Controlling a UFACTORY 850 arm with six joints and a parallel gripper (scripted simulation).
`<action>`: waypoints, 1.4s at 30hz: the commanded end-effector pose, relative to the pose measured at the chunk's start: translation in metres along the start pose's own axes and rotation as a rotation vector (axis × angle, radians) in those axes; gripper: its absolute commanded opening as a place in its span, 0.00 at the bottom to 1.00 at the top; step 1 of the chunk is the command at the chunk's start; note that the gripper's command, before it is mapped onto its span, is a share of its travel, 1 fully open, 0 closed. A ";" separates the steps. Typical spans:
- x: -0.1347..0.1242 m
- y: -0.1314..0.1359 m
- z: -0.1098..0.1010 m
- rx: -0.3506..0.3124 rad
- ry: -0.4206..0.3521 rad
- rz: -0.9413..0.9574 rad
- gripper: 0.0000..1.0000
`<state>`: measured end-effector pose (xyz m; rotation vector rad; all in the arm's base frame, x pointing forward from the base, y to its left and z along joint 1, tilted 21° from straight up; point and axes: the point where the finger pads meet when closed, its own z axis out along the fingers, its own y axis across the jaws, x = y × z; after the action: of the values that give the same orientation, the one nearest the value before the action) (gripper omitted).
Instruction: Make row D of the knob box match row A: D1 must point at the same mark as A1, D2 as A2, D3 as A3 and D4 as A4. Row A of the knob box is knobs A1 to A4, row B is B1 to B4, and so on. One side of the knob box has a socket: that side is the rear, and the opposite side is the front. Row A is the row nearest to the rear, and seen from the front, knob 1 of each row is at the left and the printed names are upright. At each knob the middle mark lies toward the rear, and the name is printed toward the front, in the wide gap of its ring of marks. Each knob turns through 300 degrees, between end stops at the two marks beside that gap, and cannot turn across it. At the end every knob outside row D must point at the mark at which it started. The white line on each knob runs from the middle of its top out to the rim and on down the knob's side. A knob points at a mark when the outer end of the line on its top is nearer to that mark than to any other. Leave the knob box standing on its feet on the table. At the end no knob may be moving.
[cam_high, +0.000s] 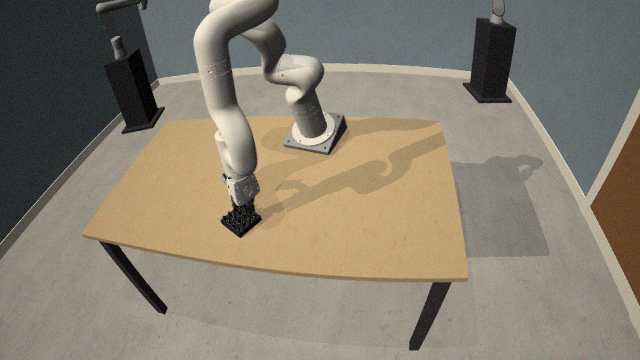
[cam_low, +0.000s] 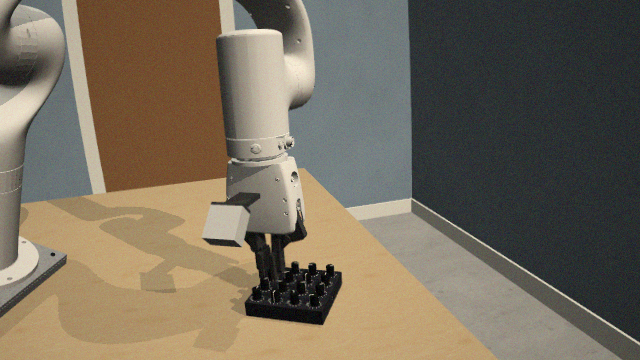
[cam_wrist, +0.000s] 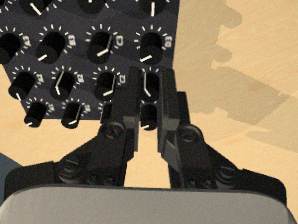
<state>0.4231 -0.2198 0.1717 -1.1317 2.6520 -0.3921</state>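
Note:
The black knob box stands on its feet on the wooden table near the front left edge; it also shows in the exterior view and in the wrist view. Its knobs carry white lines at various angles. My gripper points straight down near the box's corner nearest the wrist camera. Its two fingers are closed around the second knob from the near end of the box's right-hand column in the wrist view. That knob's white line shows between the fingers. The gripper also shows in the exterior and top views.
The arm's base plate is bolted at the table's far side. Black pedestals carrying other robot arms are on the floor beyond the table. The table edge runs close to the box's front.

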 end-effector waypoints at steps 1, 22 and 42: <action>0.000 -0.001 0.000 0.002 -0.004 0.000 0.08; 0.000 -0.001 0.000 0.002 -0.004 0.000 0.08; 0.000 -0.001 0.000 0.002 -0.004 -0.031 0.08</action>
<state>0.4231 -0.2199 0.1717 -1.1534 2.6436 -0.3945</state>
